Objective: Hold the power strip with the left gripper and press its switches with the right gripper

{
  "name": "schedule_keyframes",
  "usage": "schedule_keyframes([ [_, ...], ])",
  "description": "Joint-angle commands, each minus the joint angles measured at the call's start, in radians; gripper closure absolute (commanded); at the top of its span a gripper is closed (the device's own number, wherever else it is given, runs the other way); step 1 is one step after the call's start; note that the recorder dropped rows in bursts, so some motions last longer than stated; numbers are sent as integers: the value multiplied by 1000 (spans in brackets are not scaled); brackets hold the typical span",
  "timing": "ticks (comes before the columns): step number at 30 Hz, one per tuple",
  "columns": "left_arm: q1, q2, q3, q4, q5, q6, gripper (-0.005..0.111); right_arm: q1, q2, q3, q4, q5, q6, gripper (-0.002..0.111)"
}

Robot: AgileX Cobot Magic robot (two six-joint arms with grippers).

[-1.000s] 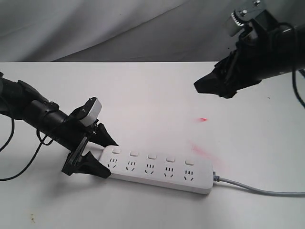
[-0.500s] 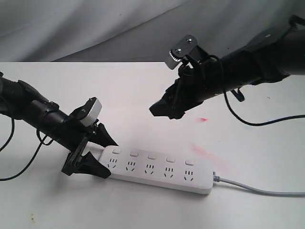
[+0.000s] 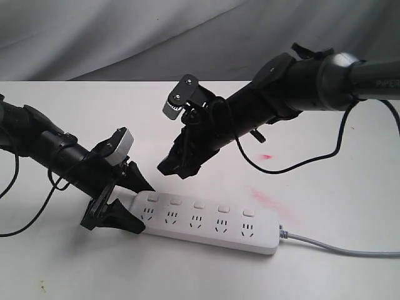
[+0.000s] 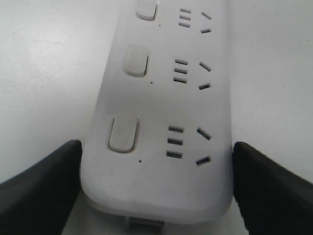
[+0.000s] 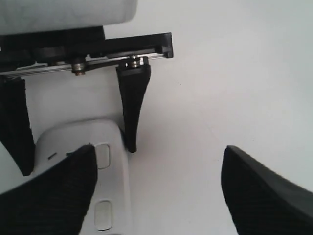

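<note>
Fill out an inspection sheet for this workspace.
Surface: white table, red smears.
Job's things: power strip lying flat; five switches, none touched.
Clutter: nothing seen.
Grippers: left gripper clamps the strip's end; right gripper open, hovering near that end, not touching.
Cables: grey cord runs off right; black cables hang from the arms.
Surroundings: grey cloth behind.

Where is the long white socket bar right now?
Exterior view: the long white plastic power strip lies on the white table, low centre, its left end gripped between the jaws of the black left arm, below the dark right arm.
</note>
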State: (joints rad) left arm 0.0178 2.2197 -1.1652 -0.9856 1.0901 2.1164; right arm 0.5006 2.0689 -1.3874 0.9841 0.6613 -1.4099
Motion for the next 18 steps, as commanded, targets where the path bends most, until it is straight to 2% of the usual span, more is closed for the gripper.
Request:
schedule_keyframes([
  [1,-5,42,22,198,-118,-23,64,5,3,-6,-1,-18,2,43],
  [10,-5,42,22,198,-118,-23,64,78,65,-6,-13,-87,-5,43],
  [18,-5,42,22,198,-118,-23,64,79,67,-11,-14,-128,-5,43],
])
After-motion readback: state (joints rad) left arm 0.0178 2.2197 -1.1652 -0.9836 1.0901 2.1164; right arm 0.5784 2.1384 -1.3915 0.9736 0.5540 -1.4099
